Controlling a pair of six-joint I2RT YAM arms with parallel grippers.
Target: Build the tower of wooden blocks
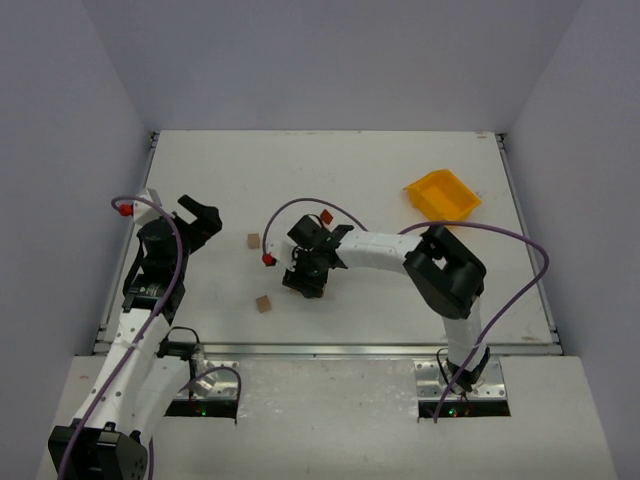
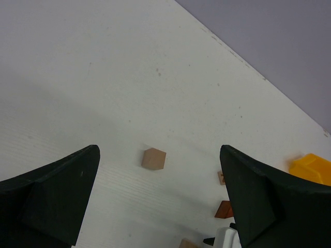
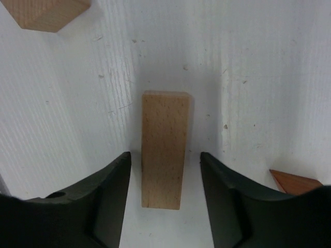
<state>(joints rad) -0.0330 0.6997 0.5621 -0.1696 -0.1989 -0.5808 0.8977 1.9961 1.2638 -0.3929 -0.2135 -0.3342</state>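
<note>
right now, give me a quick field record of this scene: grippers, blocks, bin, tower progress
left gripper: open, holding nothing
right gripper: open, lowered astride the long tan block
long tan block: flat on the table, with a gap to each finger
tan cube: loose, ahead of the left gripper
second tan block: loose, nearer the arm bases
reddish-brown block: loose, beyond the right gripper
yellow bin: far right, apart from the blocks
tower: not started, nothing stacked

A long block [image 3: 164,147] lies on the table [image 3: 258,77] between the fingers [image 3: 103,206] of the right gripper [image 3: 164,160], a second block [image 3: 44,13] ahead to its left, a wedge [image 3: 295,182] just beside it on the right, and a cube [image 2: 154,158] ahead of the left gripper [image 2: 159,150].
</note>
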